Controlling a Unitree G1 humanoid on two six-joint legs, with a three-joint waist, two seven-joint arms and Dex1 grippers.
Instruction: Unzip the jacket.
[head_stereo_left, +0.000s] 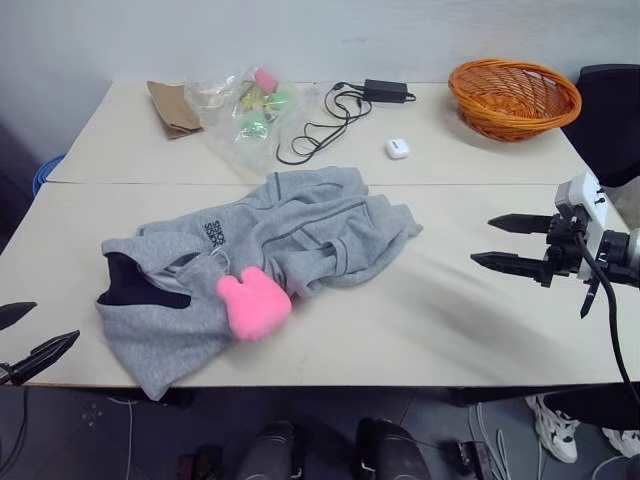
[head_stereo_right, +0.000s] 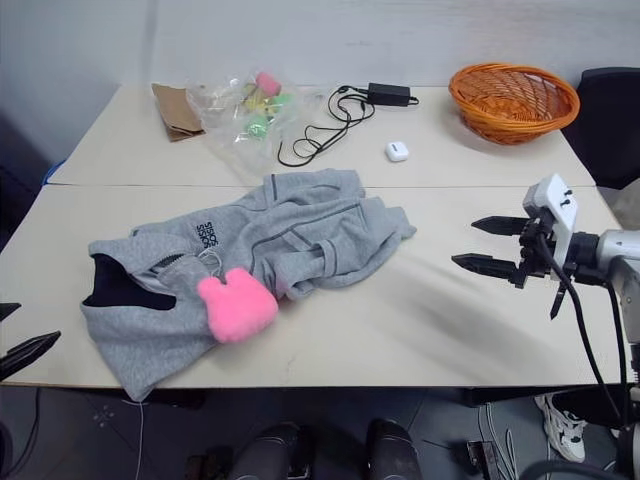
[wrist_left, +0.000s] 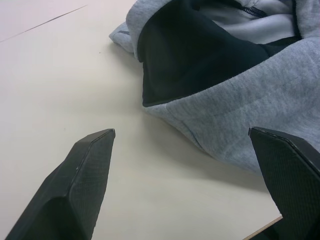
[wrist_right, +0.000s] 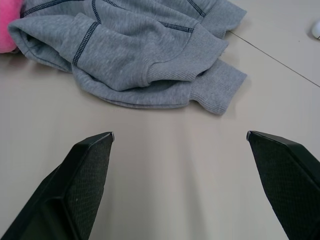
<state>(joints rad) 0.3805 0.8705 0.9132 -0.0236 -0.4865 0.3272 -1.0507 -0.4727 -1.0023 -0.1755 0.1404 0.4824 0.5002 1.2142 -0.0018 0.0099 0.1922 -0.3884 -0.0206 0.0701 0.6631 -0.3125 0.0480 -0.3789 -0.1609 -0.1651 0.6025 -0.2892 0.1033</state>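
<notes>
The light-grey fleece jacket (head_stereo_left: 270, 240) lies crumpled on the near table, its dark-lined collar (head_stereo_left: 130, 285) toward the left front edge. A pink plush charm (head_stereo_left: 253, 303) rests on its front, below small dark chest lettering (head_stereo_left: 213, 229). My left gripper (head_stereo_left: 22, 338) hovers open at the table's left front corner, just short of the collar (wrist_left: 200, 50). My right gripper (head_stereo_left: 500, 242) is open above the bare tabletop to the right of the jacket, pointing toward a sleeve cuff (wrist_right: 220, 85), clear of the cloth.
On the far table stand an orange wicker basket (head_stereo_left: 514, 96), a clear bag of toys (head_stereo_left: 245, 110), a brown paper piece (head_stereo_left: 172, 108), a black charger with its cable (head_stereo_left: 340, 115) and a small white case (head_stereo_left: 397, 148). A dark chair (head_stereo_left: 612, 120) stands at the right.
</notes>
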